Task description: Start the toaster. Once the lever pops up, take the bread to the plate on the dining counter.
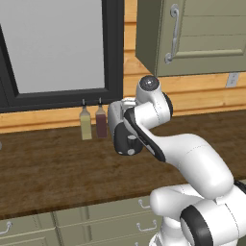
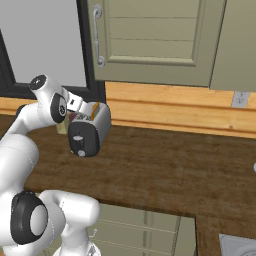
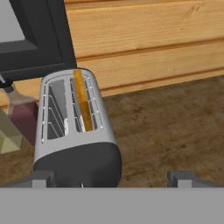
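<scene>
The silver toaster (image 2: 95,125) stands on the dark wood worktop (image 2: 165,170) near the wall, its black end panel (image 2: 82,139) and pale dial (image 2: 81,152) facing the robot. In the left base view my arm hides part of the toaster (image 1: 115,120). The bread (image 3: 83,105), a thin golden slice, sticks up out of the right slot. The lever is too small to make out. My gripper (image 3: 113,178) hovers just above the toaster's black end, open wide, with nothing between its fingertips (image 3: 43,177). The plate and the dining counter are out of view.
Two slim bottles (image 1: 85,124) (image 1: 101,121) stand against the wall just left of the toaster, under a dark-framed window (image 1: 57,48). An olive wall cabinet (image 2: 150,40) hangs overhead. A wall socket (image 2: 240,99) is at the right. Bare worktop stretches right of the toaster.
</scene>
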Available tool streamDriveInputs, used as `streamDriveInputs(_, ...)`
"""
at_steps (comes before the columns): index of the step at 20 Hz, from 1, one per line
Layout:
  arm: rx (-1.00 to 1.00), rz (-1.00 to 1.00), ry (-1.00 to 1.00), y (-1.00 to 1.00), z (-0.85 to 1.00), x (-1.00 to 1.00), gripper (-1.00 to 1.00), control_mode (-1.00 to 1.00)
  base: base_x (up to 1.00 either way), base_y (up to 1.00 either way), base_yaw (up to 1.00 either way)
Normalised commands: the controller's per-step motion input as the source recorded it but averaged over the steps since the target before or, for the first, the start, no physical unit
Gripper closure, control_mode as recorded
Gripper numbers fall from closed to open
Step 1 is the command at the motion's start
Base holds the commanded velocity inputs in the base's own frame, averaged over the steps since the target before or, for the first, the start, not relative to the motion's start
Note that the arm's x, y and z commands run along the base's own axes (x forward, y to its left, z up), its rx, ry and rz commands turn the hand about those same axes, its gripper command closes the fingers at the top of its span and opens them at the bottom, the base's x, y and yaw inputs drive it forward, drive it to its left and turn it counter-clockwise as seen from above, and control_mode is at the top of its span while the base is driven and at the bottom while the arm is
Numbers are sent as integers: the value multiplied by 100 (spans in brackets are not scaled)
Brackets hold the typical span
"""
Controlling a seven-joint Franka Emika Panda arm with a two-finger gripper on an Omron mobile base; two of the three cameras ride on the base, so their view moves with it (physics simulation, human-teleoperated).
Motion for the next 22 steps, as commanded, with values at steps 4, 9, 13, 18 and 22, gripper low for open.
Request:
streamDriveInputs(4,0,0,0,0,0,0,-100,-100,0,0,0)
streamDriveInputs(9,0,0,0,0,0,0,-100,-100,0,0,0)
streamDriveInputs(13,0,0,0,0,0,0,-100,-100,0,0,0)
streamDriveInputs(18,0,0,0,0,0,0,-100,-100,0,0,0)
streamDriveInputs(22,0,0,0,0,0,0,-100,-100,0,0,0)
